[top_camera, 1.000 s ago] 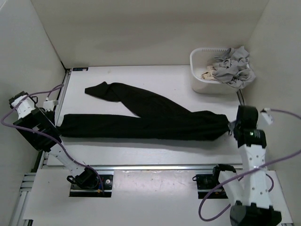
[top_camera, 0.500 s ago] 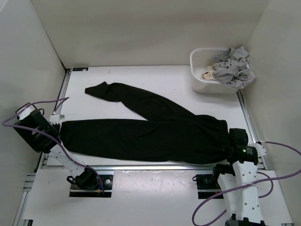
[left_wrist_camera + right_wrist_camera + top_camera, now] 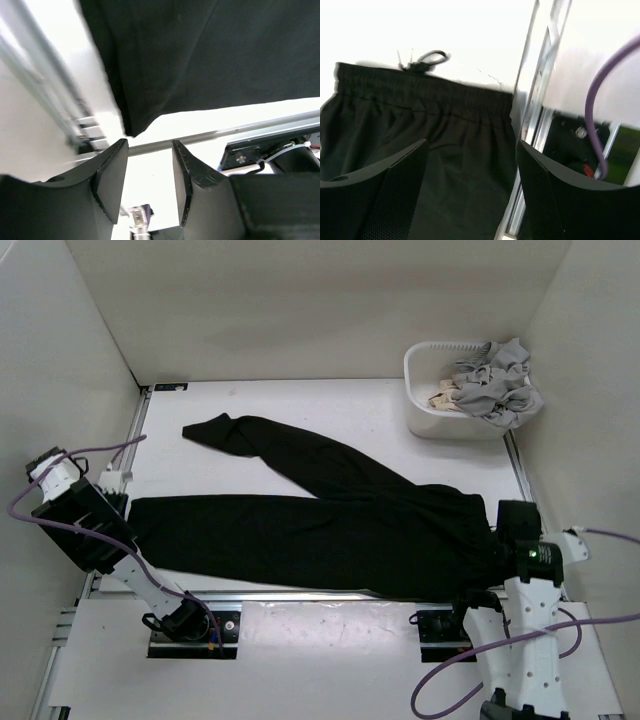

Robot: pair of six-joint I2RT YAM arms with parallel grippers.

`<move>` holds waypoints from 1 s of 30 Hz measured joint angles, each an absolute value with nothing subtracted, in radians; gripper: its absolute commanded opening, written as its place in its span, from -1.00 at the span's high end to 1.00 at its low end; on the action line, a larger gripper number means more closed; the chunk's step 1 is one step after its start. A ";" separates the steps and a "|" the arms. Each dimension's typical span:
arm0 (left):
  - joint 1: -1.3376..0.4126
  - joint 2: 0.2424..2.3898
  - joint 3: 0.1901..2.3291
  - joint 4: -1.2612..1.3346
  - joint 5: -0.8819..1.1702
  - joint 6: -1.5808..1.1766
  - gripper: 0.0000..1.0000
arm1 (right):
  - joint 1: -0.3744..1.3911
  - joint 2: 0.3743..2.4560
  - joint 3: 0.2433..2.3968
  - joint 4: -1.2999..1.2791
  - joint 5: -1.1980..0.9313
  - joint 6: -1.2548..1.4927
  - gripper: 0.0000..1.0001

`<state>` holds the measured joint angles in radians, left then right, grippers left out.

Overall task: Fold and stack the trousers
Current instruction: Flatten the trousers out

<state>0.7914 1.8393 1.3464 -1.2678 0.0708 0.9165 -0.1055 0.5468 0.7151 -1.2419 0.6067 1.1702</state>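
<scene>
1. The trousers (image 3: 320, 525) are spread lengthwise across the table (image 3: 330, 400), with the waistband (image 3: 425, 92) at the right and one leg angled away to the far left.
2. The left gripper (image 3: 149, 150) is held partly open and empty, just off the leg hem (image 3: 135, 115).
3. The right gripper (image 3: 472, 150) is spread wide above the waistband, and nothing is gripped.
4. The fabric is judged soft, light and limp, and is best pinched at the waistband and hem corners.

Left tool (image 3: 149, 172), right tool (image 3: 470, 187) agape
</scene>
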 measured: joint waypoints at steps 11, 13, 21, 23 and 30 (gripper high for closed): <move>0.452 1.927 1.891 -1.177 0.272 0.765 -0.47 | -0.105 0.886 0.904 -0.930 0.547 0.788 -0.54; 0.367 2.041 2.041 -1.156 0.309 0.722 -0.81 | -0.106 0.973 0.904 -0.856 0.494 0.742 -0.57; 0.192 2.402 2.230 -0.965 0.396 0.567 -1.00 | -0.145 1.308 0.926 -0.628 0.323 0.670 -0.59; 0.181 2.418 2.175 -0.938 0.401 0.556 -1.00 | -0.153 1.388 0.937 -0.593 0.303 0.670 -0.59; 0.175 2.499 2.199 -0.865 0.384 0.561 -1.00 | -0.157 1.623 1.026 -0.527 0.257 0.676 -0.41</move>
